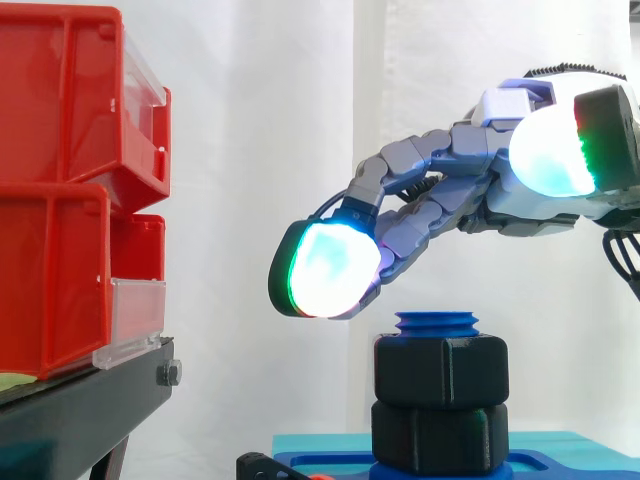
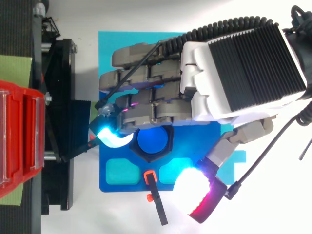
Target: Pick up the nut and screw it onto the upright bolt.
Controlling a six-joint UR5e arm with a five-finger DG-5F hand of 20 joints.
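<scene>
Fingers (image 1: 405, 225) of the hand (image 2: 165, 92) reached out nearly straight and loosely spread, with the thumb (image 2: 200, 192) held wide of them. They held nothing.

The black nut (image 1: 440, 372) was not loose. It sat threaded on the blue bolt (image 1: 437, 324), with only the bolt's top threads showing above it. A second black nut (image 1: 435, 437) sat on the bolt directly below the first.

In the side view the glowing fingertip (image 1: 330, 268) hung just above the bolt's top and a little off to the bins' side of it. It touched neither the bolt nor the nut.

From above, the bolt stood in the gap between the fingers and the thumb. The fingers were the nearer of the two, and one lit pad (image 2: 111, 136) lay just beside the nut's edge.

The bolt's long axis ran straight up from the blue base (image 2: 109, 183), tip pointing at the hand. The nut shared that axis, its hole vertical and its flats facing sideways.

Judging by this, any grasp needed the hand to come straight down, so that fingers and thumb could close on opposite flats.

The red bins (image 1: 60, 200) stood well away from the bolt.
</scene>
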